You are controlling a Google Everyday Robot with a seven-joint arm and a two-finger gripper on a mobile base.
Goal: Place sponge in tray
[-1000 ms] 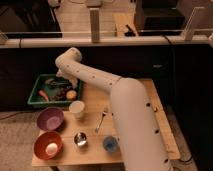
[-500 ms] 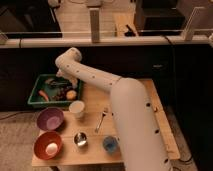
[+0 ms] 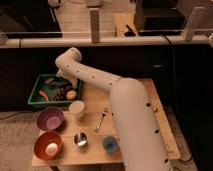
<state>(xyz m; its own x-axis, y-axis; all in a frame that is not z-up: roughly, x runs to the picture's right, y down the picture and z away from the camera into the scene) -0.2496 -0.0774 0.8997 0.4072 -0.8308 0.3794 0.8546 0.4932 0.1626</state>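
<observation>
The green tray point(image 3: 36, 100) stands at the back left of the wooden table. It holds an orange round thing point(image 3: 71, 94), a red-orange long thing point(image 3: 44, 93) and some dark items. My white arm reaches from the lower right, bends at the elbow point(image 3: 70, 59) and comes down over the tray. The gripper point(image 3: 64, 77) is at the tray's back right part, mostly hidden by the arm. I cannot make out a sponge.
A white cup point(image 3: 76, 108) stands just in front of the tray. A purple bowl point(image 3: 50, 119) and a red-orange bowl point(image 3: 48, 145) are at the front left. A metal cup point(image 3: 80, 139), a blue cup point(image 3: 110, 144) and a fork point(image 3: 102, 119) lie mid-table.
</observation>
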